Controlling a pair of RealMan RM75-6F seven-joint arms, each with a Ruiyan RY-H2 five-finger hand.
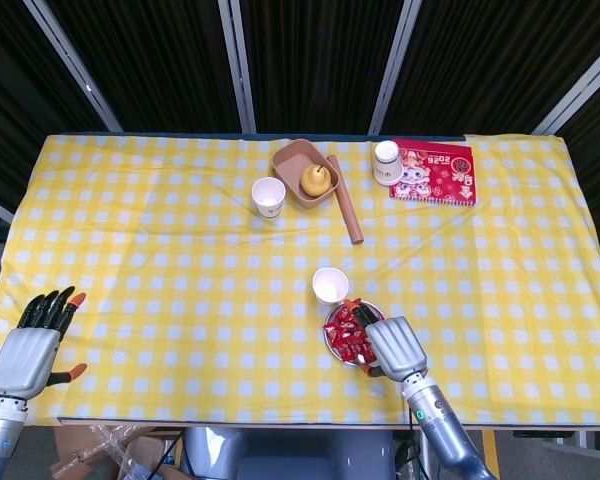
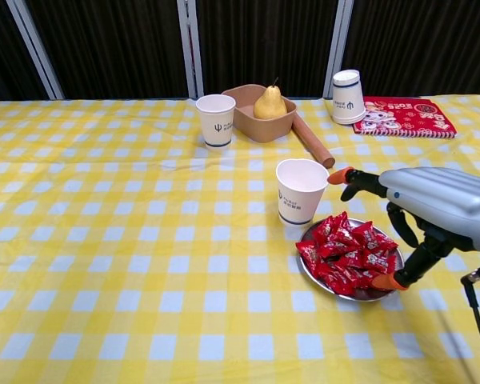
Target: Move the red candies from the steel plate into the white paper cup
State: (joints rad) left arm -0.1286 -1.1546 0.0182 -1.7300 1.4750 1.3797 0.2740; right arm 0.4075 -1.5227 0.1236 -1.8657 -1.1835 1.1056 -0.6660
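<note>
Right robot hand (image 2: pixel 432 212), fingers spread and empty, above candies (image 2: pixel 348 252) on plate (image 2: pixel 360 295) beside cup (image 2: pixel 301 190), poised for picking; left robot hand (image 1: pixel 30 345) open, idle.

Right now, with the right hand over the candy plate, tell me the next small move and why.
Probably lower the right hand and close its fingers on a few candies. It hovers over the right side of the plate, fingers spread, holding nothing, while all the candies lie on the plate and the paper cup stands just behind it.
</note>
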